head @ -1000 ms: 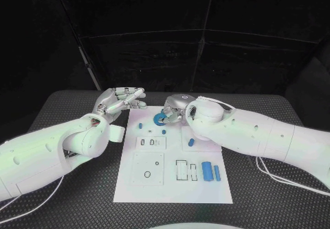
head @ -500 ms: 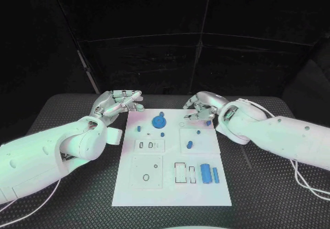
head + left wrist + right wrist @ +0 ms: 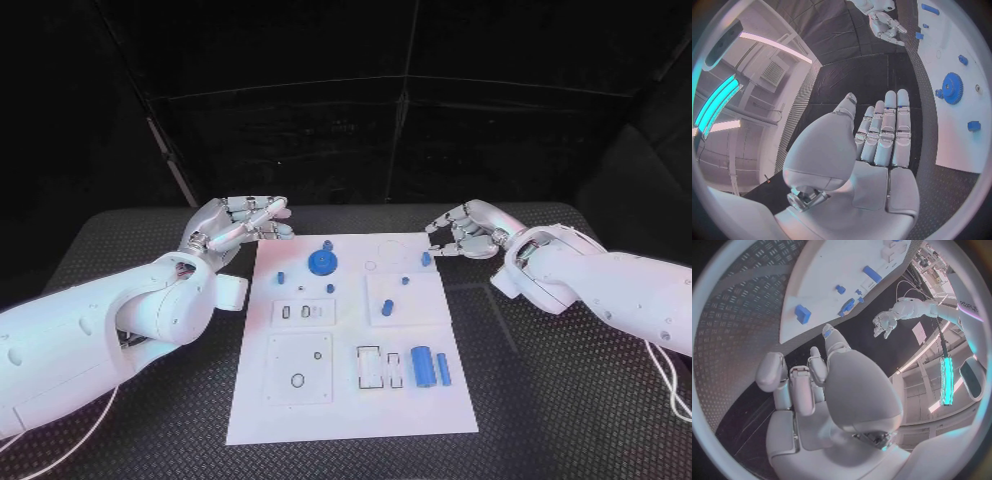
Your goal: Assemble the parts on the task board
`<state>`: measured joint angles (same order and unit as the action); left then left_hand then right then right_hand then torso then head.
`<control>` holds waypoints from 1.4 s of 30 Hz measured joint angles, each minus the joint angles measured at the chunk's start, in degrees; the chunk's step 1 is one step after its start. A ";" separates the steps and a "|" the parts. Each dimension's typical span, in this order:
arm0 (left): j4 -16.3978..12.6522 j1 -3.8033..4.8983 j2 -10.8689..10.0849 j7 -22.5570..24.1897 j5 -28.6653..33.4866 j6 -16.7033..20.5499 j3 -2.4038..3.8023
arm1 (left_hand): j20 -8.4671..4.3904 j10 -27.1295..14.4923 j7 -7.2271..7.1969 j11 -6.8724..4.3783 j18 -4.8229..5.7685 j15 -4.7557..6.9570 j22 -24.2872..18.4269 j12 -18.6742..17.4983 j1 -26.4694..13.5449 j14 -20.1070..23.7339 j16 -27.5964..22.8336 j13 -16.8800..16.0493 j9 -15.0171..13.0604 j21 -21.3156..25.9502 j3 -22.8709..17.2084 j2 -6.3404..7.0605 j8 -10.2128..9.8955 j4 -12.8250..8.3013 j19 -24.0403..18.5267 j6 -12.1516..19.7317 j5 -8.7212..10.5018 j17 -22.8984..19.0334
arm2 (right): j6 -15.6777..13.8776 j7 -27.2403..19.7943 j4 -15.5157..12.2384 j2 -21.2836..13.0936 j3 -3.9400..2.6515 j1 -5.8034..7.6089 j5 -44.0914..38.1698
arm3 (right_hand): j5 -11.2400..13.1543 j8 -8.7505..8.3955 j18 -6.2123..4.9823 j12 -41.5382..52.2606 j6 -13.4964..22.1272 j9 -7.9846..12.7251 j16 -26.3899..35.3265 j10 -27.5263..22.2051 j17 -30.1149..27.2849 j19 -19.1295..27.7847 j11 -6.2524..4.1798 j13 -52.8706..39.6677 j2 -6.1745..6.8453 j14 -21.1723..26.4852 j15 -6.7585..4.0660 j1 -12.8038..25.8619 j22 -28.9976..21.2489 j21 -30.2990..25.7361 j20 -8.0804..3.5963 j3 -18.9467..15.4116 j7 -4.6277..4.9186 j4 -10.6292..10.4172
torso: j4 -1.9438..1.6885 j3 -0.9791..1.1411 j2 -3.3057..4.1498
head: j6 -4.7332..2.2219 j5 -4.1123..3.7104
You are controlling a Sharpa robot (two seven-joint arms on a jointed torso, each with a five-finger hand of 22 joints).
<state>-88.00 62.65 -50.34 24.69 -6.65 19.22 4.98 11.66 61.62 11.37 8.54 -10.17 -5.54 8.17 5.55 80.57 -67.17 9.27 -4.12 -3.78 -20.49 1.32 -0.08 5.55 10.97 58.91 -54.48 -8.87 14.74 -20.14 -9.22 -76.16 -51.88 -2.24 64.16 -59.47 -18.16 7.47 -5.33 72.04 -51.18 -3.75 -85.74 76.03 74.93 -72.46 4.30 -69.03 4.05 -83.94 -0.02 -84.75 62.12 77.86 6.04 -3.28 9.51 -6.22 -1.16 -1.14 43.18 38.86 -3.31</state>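
The white task board [image 3: 353, 400] lies in the middle of the table. A blue gear [image 3: 322, 263] stands on its far part, and the left wrist view shows the same gear [image 3: 951, 88]. Small blue parts [image 3: 387, 309] lie around it, and two longer blue pieces [image 3: 423, 366] sit lower on the right. My left hand [image 3: 235, 222] hovers off the board's far left corner with straight fingers [image 3: 886, 130] and holds nothing. My right hand [image 3: 464, 230] hangs off the far right corner, fingers [image 3: 807, 377] loosely bent, nothing in them.
Black ribbed matting [image 3: 577, 400] covers the table around the board. The board carries several recesses and outlined slots [image 3: 303, 365]. In the right wrist view a blue block [image 3: 802, 313] sits near the board's edge [image 3: 786, 335].
My right hand has let go of the blue gear and drawn back to the right, off the board. The gear stays on the board. The left hand has barely moved.
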 measured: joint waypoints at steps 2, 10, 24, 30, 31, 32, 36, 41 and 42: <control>0.20 -0.01 0.07 0.01 0.00 -0.02 0.00 | 0.00 -0.09 0.00 0.09 0.00 0.00 0.00 0.00 0.00 0.00 0.00 0.00 0.00 0.00 0.00 0.00 0.00 0.00 0.00 0.00 0.00 0.00 | 0.04 -0.37 0.86 0.24 0.00 -0.57 0.09 | 0.00 0.00 0.00 0.00 0.12 0.00 0.00 0.00 0.00 0.00 0.01 0.03 0.00 0.00 0.00 0.00 0.00 0.00 0.00 0.00 0.11 0.00 | 0.03 0.13 0.01 | 0.08 -0.01; 0.66 -0.09 0.26 0.03 0.00 -0.10 0.00 | 0.00 -0.09 0.00 0.09 0.00 0.00 0.00 0.00 0.00 0.00 0.00 0.00 0.00 0.00 0.00 0.00 0.00 0.00 0.00 0.00 0.00 -0.01 | 0.50 -1.64 3.39 1.60 0.01 -2.85 -0.32 | 0.00 -0.22 0.01 0.00 0.38 0.00 0.00 -0.20 0.00 0.00 0.20 0.16 0.00 0.00 0.00 0.00 0.00 0.00 0.00 -0.16 0.03 0.16 | 0.03 0.27 0.13 | 0.35 0.21; 1.10 -0.18 0.52 0.04 0.00 -0.21 -0.01 | 0.00 -0.09 0.00 0.08 0.00 0.00 0.01 0.00 0.00 0.00 0.00 -0.01 0.00 0.00 0.00 0.00 -0.21 0.00 0.00 0.00 0.00 0.04 | 0.58 -2.00 5.52 3.34 -0.04 -3.25 -1.29 | -0.01 -0.53 0.00 0.00 0.98 -0.01 -0.24 -0.20 -0.01 0.17 0.21 0.18 -0.23 0.00 0.01 -0.22 0.35 0.00 0.24 -0.16 0.24 0.15 | 0.09 0.26 0.17 | 0.86 0.09; 1.16 -0.20 0.56 0.04 0.00 -0.27 -0.01 | 0.00 -0.09 0.00 0.08 0.00 0.00 -0.04 -0.27 0.00 0.00 -0.22 0.04 0.00 0.23 0.00 0.00 -0.21 0.00 0.00 0.00 0.00 0.04 | 0.59 -1.99 5.85 3.88 -0.04 -3.29 -1.46 | 0.86 -0.11 0.01 0.12 0.04 -0.26 -0.24 -0.20 -0.01 -0.05 0.20 -0.36 -1.35 0.00 0.01 -0.21 0.90 0.00 0.46 -0.12 0.08 0.20 | 0.07 0.25 0.15 | 1.01 0.09; 1.17 -0.21 0.56 0.03 0.00 -0.27 -0.01 | 0.00 -0.09 0.00 0.08 0.00 0.00 -0.05 -0.28 0.00 0.00 -0.23 0.04 0.00 0.24 0.00 0.00 -0.21 0.00 0.00 0.01 0.00 0.04 | 0.61 -1.99 5.87 3.94 -0.04 -3.29 -1.47 | 1.35 0.20 0.01 0.36 -0.43 -0.32 -0.44 -0.19 -0.01 -0.22 0.19 -0.53 -1.79 0.00 0.01 -0.26 1.02 0.00 0.62 0.07 0.00 0.38 | 0.07 0.25 0.15 | 1.02 0.09; 1.17 -0.21 0.57 0.03 0.00 -0.28 -0.01 | 0.00 -0.09 0.00 0.08 0.00 0.00 -0.05 -0.28 0.00 0.00 -0.23 0.04 0.00 0.24 0.00 0.00 -0.21 0.00 0.00 0.01 0.00 0.04 | 0.62 -1.99 5.89 4.00 -0.04 -3.29 -1.48 | 1.86 0.30 0.01 0.54 -0.85 -0.32 -0.49 -0.06 -0.01 -0.23 0.07 -0.69 -1.89 0.00 0.01 -0.37 1.16 0.02 0.61 0.13 -0.07 0.44 | 0.07 0.25 0.14 | 1.04 0.09; 1.22 -0.22 0.59 0.00 0.00 -0.33 -0.01 | 0.00 -0.09 0.00 0.08 0.00 0.00 -0.05 -0.28 0.18 0.00 -0.23 0.05 0.00 0.24 0.00 -0.18 -0.21 0.00 0.00 0.00 0.00 0.05 | 0.74 -2.01 5.95 4.16 -0.03 -3.29 -1.54 | 3.10 0.67 0.01 0.97 -2.16 -0.36 -0.69 0.56 -0.01 -0.54 -0.11 -1.34 -2.77 0.00 0.01 -0.58 1.76 0.40 0.30 0.48 -0.29 0.79 | 0.07 0.25 0.12 | 1.09 0.09; 1.26 -0.22 0.61 -0.02 0.00 -0.39 -0.01 | 0.00 -0.09 0.00 0.08 0.00 0.00 -0.05 -0.28 0.23 0.00 -0.23 0.09 0.00 0.24 0.00 -0.23 -0.21 0.00 0.00 0.01 0.00 0.10 | 0.91 -2.09 6.00 4.29 -0.03 -3.29 -1.59 | 3.76 1.19 0.01 1.56 -3.60 -0.37 -0.79 0.95 -0.02 -1.08 -0.51 -1.95 -3.31 0.00 0.01 -0.67 2.35 0.66 0.20 1.03 -0.58 1.35 | 0.07 0.25 0.10 | 1.15 0.13; 1.26 -0.22 0.62 -0.02 0.00 -0.41 -0.01 | 0.00 -0.09 0.00 0.08 0.00 0.00 -0.05 -0.28 0.23 0.00 -0.23 0.09 0.00 0.24 0.00 -0.23 -0.21 0.00 0.00 0.01 0.00 0.10 | 0.92 -2.11 6.01 4.31 -0.03 -3.29 -1.60 | 3.86 1.34 0.00 1.74 -3.96 -0.37 -0.79 0.95 -0.02 -1.17 -0.51 -2.06 -3.52 0.00 0.01 -0.62 2.44 0.66 0.11 1.04 -0.63 1.35 | 0.07 0.25 0.10 | 1.15 0.13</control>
<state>-86.74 62.42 -49.72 24.67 -6.65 18.81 4.97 11.66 61.53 11.37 8.62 -10.17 -5.54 8.12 5.27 80.80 -67.17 9.05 -4.03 -3.78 -20.25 1.31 -0.32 5.33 10.97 58.91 -54.48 -8.87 14.84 -19.21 -11.32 -70.15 -47.57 -2.28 60.87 -61.06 -14.30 8.81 -5.33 73.79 -55.14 -4.13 -86.54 76.98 74.91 -73.64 3.79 -71.08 0.53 -83.94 -0.01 -85.37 64.56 78.53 6.15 -2.25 8.88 -4.87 -1.10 -0.90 43.28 40.01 -3.19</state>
